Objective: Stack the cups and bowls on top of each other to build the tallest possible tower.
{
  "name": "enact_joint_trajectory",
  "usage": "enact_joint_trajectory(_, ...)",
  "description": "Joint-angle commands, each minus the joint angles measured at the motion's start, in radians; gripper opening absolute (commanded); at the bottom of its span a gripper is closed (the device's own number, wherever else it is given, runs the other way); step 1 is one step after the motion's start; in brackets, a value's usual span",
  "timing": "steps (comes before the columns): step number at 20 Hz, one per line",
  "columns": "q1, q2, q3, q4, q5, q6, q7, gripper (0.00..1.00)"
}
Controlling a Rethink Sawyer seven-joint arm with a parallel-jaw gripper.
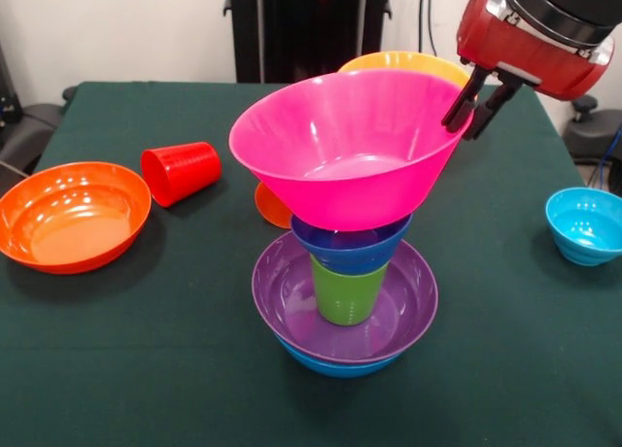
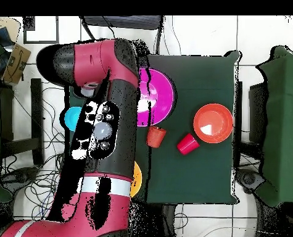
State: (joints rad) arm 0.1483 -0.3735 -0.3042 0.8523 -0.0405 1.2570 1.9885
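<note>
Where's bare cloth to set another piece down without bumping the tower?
Free: the front strip between the orange bowl and the tower, and the patch between the tower and the cyan bowl. Crowded: behind the tower, around the red cup, orange cup and gripper.

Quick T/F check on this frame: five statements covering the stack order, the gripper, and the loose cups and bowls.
1. The pink bowl tops the tower. True.
2. The green cup stands inside the purple bowl. True.
3. The red cup stands upright. False: it lies on its side.
4. The gripper holds the cyan bowl. False: its fingers straddle the pink bowl's rim; the cyan bowl sits apart on the table.
5. The big orange bowl is part of the tower. False: it sits alone on the table.
</note>
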Motion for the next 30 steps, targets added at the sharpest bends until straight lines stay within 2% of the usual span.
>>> enact_joint_trajectory(1, 0.008, -0.007, 0.040, 0.037, -0.014, -0.066, 0.144, 0.00)
enact_joint_trajectory(16, 0.001, 0.026, 0.047, -0.023, 0.001, -0.046, 0.127, 0.00)
enact_joint_trajectory(22, -0.002, 0.020, 0.064, -0.007, 0.016, -0.082, 0.123, 0.00)
enact_joint_trajectory(30, -0.011, 0.012, 0.087, 0.004, 0.018, -0.083, 0.054, 0.00)
